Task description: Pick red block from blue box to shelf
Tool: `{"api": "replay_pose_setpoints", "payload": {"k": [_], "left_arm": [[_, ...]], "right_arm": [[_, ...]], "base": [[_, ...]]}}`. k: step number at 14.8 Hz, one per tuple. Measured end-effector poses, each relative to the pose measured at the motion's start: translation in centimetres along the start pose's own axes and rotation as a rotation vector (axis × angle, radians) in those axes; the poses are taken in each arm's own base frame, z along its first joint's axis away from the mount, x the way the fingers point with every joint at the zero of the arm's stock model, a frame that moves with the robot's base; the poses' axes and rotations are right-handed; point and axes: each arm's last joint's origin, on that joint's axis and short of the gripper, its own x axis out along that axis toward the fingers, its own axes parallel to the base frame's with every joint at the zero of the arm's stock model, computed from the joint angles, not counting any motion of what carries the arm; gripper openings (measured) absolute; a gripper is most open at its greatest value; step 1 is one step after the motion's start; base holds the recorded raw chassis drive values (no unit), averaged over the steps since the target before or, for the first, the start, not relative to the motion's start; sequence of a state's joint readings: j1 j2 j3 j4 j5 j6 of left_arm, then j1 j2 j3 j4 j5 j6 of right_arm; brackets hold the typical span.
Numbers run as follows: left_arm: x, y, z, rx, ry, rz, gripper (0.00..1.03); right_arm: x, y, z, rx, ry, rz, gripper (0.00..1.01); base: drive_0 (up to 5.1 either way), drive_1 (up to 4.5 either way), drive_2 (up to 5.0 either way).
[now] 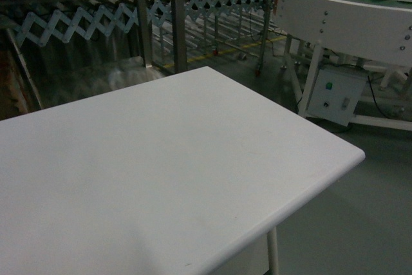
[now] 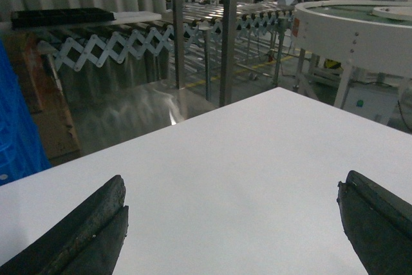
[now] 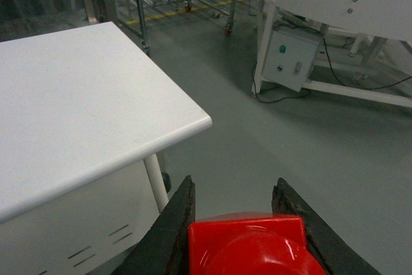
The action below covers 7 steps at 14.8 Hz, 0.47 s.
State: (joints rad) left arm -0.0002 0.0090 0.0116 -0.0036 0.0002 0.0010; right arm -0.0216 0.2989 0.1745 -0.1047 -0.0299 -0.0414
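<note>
The right gripper [image 3: 248, 207] is clenched on the red block [image 3: 254, 246], which sits between its two dark fingers. It hangs over the grey floor [image 3: 309, 152], just off the rounded corner of the white table [image 3: 77, 101]. The left gripper [image 2: 235, 223] is released, its fingers wide apart above the table top. A blue crate [image 2: 16, 127] shows beside the table's left edge.
</note>
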Motion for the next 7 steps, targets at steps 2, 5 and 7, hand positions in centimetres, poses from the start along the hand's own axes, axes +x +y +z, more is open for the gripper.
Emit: {"api": "replay_pose_setpoints", "payload": {"k": [2, 5, 7], "left_arm": [[0.00, 0.01, -0.04, 0.000, 0.004, 0.004, 0.98], [0.00, 0.00, -0.04, 0.000, 0.004, 0.002, 0.98], [0.00, 0.01, -0.01, 0.000, 0.001, 0.002, 0.98]], "right_arm": [[-0.01, 0.02, 0.02, 0.000, -0.002, 0.005, 0.29], [0.01, 0.02, 0.00, 0.000, -0.001, 0.005, 0.29], [0.00, 0.02, 0.01, 0.000, -0.002, 0.004, 0.29]], "base": [[2.4, -1.73, -6.2], [2.5, -1.49, -6.2], [2.7, -1.57, -5.9]]}}
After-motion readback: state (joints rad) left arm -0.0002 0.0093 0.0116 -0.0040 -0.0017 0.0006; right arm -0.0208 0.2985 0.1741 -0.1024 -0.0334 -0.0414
